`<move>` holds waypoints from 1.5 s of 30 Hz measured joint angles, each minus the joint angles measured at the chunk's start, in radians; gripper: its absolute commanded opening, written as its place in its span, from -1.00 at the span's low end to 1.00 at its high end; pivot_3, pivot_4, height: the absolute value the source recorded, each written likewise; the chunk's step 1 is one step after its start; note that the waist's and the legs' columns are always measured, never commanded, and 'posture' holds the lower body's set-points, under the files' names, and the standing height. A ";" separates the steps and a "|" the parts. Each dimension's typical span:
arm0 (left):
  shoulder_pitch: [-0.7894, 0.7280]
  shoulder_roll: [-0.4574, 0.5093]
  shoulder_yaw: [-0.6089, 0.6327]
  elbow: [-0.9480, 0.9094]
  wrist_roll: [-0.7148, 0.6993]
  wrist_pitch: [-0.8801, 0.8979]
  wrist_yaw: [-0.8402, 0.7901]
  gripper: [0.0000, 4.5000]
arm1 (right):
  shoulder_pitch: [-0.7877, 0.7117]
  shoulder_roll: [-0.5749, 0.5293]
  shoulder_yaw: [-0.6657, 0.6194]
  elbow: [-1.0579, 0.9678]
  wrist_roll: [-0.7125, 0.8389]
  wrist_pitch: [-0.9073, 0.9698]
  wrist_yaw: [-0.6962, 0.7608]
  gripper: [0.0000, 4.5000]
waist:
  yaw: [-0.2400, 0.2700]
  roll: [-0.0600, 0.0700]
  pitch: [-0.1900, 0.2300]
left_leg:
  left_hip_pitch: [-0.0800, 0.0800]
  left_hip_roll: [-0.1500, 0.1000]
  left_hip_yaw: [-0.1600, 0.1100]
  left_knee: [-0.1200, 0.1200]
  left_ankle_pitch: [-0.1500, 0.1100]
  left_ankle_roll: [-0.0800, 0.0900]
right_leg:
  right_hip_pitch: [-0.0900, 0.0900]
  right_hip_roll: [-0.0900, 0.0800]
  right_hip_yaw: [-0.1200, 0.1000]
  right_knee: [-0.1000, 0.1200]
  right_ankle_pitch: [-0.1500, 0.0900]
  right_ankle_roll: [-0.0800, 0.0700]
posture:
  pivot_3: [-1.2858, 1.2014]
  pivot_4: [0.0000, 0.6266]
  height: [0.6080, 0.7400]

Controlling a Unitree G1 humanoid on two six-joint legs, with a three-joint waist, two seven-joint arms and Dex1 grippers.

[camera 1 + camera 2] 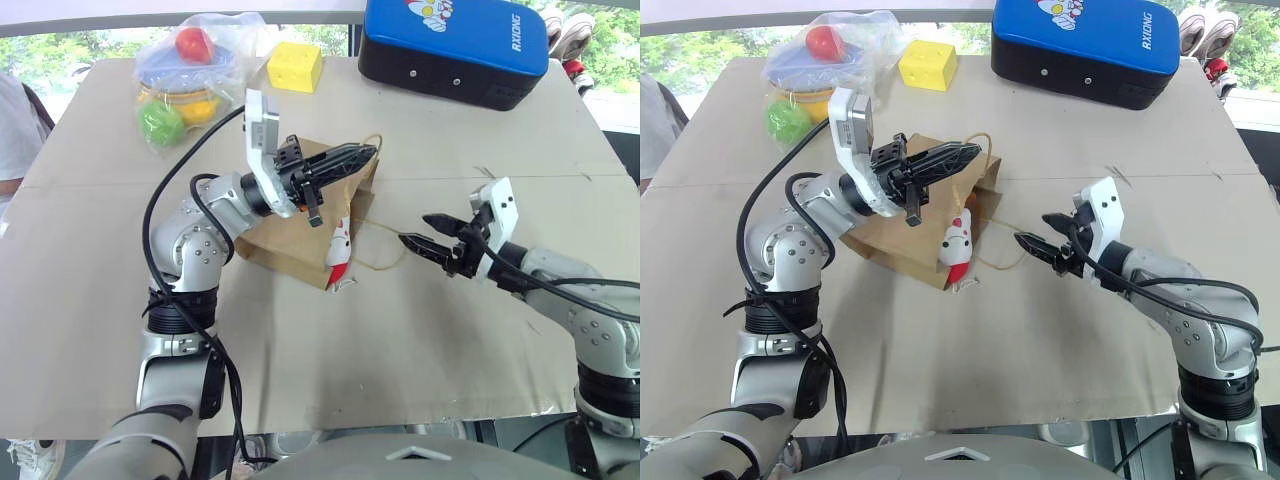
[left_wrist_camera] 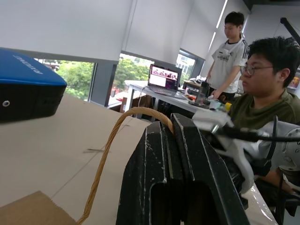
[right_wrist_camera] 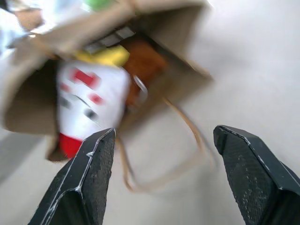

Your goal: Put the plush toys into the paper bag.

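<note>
The brown paper bag [image 1: 285, 245] lies on its side mid-table, its mouth turned toward my right arm. My left gripper [image 1: 365, 153] is shut on the bag's upper loop handle [image 2: 108, 150] and holds the mouth up. A white plush toy [image 1: 957, 243] with red marks sits in the mouth, its red tip poking out. Behind it, deeper inside, is the orange-brown plush toy [image 3: 143, 61]. My right gripper [image 1: 418, 230] hangs open a short way from the mouth, holding nothing. The lower handle [image 1: 385, 250] lies slack on the table.
At the table's far edge stand a blue-and-black case [image 1: 455, 45], a yellow cheese-like block [image 1: 295, 67] and a clear plastic bag of coloured balls [image 1: 185, 80]. A person sits at the left edge [image 1: 15, 120]. Two more people [image 2: 267, 93] are beyond the table.
</note>
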 measured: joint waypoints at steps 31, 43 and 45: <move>-0.168 -0.037 0.267 0.328 -0.191 0.073 0.172 -1.00 | -0.366 -0.043 -0.239 -0.007 0.896 -0.188 -0.407 -0.99 | -0.001 -0.001 0.001 | -0.002 0.000 -0.001 -0.001 0.000 0.000 | 0.000 0.000 -0.001 -0.001 0.000 0.000 | 0.03 -0.52 1.00; -0.305 -0.043 0.264 0.449 -0.164 0.082 0.183 -1.00 | -0.419 -0.232 -0.176 -0.031 1.064 -0.380 -0.579 -0.99 | 0.003 -0.003 0.000 | -0.004 0.000 -0.001 0.002 0.000 0.000 | -0.001 -0.001 -0.001 -0.001 0.000 0.001 | 0.03 -0.52 1.00; -0.321 -0.025 0.245 0.479 -0.134 0.087 0.170 -1.00 | -0.365 -0.239 -0.158 -0.026 1.046 -0.383 -0.593 -0.99 | 0.004 -0.002 0.000 | -0.004 0.000 0.000 0.002 0.000 0.000 | -0.001 -0.001 -0.001 -0.001 0.000 0.001 | 0.03 -0.52 1.00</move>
